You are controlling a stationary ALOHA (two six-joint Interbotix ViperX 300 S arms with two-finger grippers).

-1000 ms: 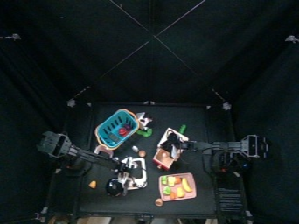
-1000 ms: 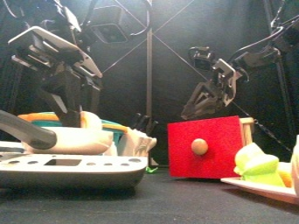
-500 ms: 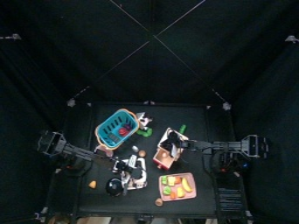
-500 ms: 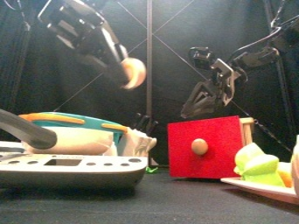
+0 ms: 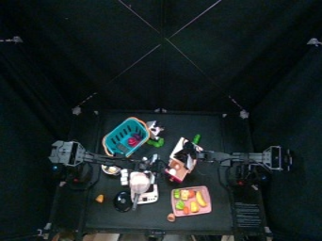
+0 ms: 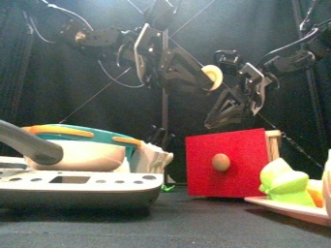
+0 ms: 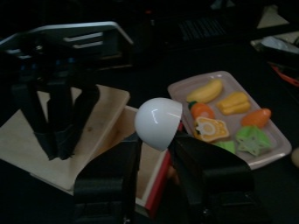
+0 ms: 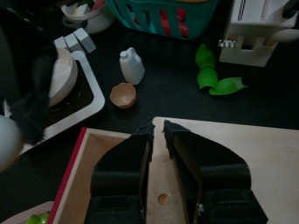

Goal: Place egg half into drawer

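Egg half [image 7: 159, 124], pale and rounded, sits pinched between the two jaws of the left gripper [image 7: 158, 166], which stand fairly wide apart with the egg filling the gap. In the front view the same egg half [image 6: 211, 75] hangs high in the air at the end of the left arm, above the drawer [image 6: 230, 162] and well clear of the tabletop [image 6: 195, 228]. From the left wrist the drawer [image 7: 47, 144] shows as a pale wooden box with a reddish edge, lying just below and beside the held egg, and the right gripper [image 7: 56, 92] reaches down onto its top. The right wrist view shows the right gripper [image 8: 159, 140] with its jaws pressed together, nothing visible between them, over the light wooden top of the drawer [image 8: 251, 175].

Beyond the drawer, a pink tray [image 7: 274, 150] carries toy food in yellow, orange and green. A teal basket [image 5: 126, 136] stands toward the back of the tabletop, apart from the drawer. A small white bottle [image 8: 131, 66] and a brown egg cup shape [image 8: 124, 93] lie on the dark surface near a grey-and-white appliance [image 6: 77, 184], which stands large at the front left.
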